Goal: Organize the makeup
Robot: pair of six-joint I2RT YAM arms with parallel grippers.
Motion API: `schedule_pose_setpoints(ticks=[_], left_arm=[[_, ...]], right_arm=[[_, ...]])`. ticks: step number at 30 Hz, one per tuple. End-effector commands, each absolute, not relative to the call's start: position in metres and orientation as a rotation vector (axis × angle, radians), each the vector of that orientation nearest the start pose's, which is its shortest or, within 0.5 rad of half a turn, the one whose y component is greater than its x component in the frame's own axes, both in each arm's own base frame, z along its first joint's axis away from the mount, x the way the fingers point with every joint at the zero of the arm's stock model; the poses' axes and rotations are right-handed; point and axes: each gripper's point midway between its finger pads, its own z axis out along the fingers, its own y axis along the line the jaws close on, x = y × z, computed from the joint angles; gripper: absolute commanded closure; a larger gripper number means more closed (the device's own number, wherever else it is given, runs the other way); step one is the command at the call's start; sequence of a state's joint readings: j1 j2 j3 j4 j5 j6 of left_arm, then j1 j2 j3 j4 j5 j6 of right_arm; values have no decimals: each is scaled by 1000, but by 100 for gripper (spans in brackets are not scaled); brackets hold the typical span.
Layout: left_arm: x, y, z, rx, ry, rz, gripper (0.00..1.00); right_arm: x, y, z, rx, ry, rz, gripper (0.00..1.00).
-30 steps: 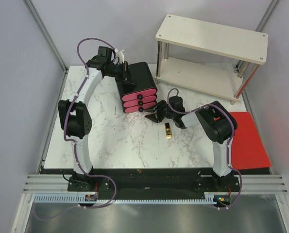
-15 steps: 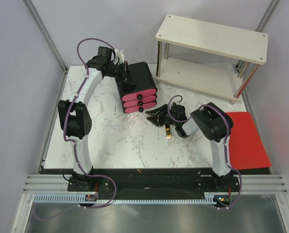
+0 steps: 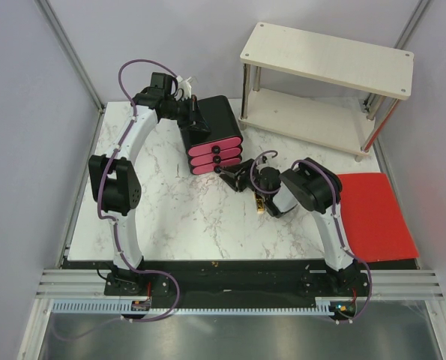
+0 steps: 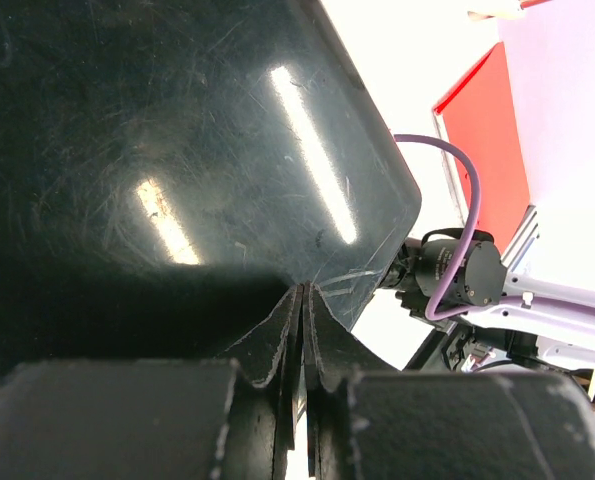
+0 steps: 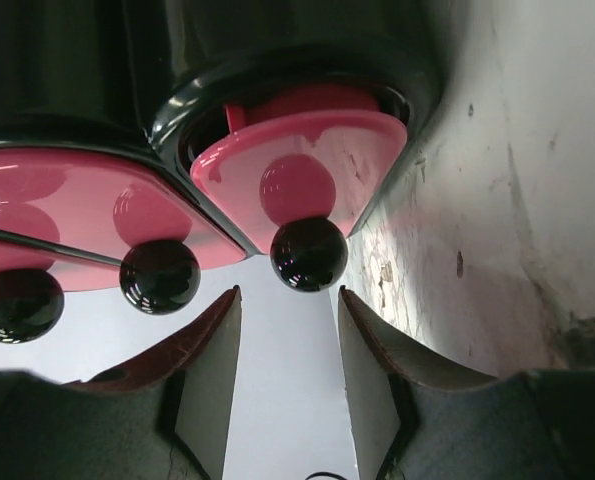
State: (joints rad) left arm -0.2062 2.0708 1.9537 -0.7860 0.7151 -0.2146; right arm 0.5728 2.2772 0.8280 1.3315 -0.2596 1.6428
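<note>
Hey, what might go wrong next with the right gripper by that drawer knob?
The right gripper stands open just short of the lowest drawer's knob; that small glossy ball may slip out. The left gripper is shut and only rests against the black box, so a pull may drag it. The gold-black tube lies under the right arm and may get knocked.

No legible text, labels, numbers anywhere in view.

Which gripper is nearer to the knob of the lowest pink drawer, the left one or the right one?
Right. The right gripper, open, sits just in front of the knob. The left gripper is on the far upper side of the black box.
</note>
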Motion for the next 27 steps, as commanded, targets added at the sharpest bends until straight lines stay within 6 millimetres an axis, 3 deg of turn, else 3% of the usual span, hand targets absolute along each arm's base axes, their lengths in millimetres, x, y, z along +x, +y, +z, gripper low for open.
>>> schedule_pose_setpoints(ticks=[1, 8, 13, 20, 23, 24, 25, 27], left_arm=[[400, -168, 66, 227, 2942, -734, 91], [401, -169, 69, 230, 2933, -741, 91], [401, -168, 69, 228, 2933, -741, 91], [402, -169, 70, 229, 2930, -745, 91], [401, -168, 72, 230, 2927, -743, 91], [401, -168, 71, 229, 2929, -740, 91], [401, -168, 71, 231, 2929, -742, 91], [401, -168, 72, 232, 2927, -740, 91]], right_arm=[[383, 352, 14, 954, 2003, 1658, 49], [385, 353, -3, 975, 2115, 1520, 48], [385, 344, -17, 957, 2231, 1287, 47], [400, 335, -18, 1012, 2176, 1187, 53], [404, 335, -16, 1018, 2146, 1195, 62], [402, 337, -14, 1012, 2142, 1216, 78], [402, 337, -13, 1013, 2137, 1228, 87], [396, 335, -18, 1039, 2165, 1225, 100]])
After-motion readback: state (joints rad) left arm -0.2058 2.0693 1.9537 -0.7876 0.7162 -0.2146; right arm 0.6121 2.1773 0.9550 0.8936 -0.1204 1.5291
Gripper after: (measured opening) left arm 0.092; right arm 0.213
